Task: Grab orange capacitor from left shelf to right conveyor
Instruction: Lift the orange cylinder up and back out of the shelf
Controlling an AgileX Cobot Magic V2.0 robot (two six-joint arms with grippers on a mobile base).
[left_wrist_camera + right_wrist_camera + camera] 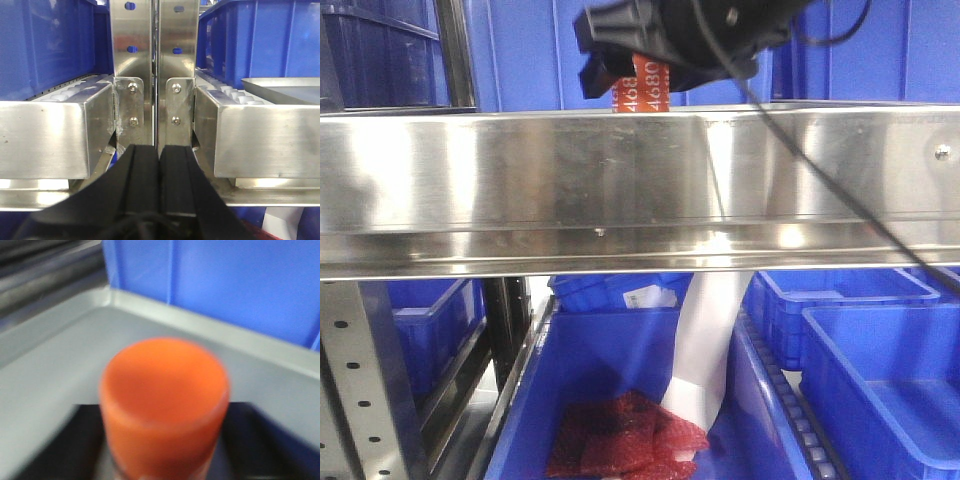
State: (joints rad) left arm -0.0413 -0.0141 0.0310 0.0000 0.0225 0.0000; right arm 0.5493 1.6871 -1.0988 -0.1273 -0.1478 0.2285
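Right pincer (645,68), above the left shelf (620,180), clamps the orange capacitor (642,98); left pincer (160,152) closed

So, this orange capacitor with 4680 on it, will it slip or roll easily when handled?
Likely slippery: the orange capacitor looks smooth, so the right gripper holding it probably needs a firm squeeze. As a round cylinder with a flat top, it should stand upright but would roll if laid down. It looks rigid, not floppy.

bins: blue bins (880,400) | contents: red bubble-wrap packets (620,440), white sheet (705,340) | light: bright reflections
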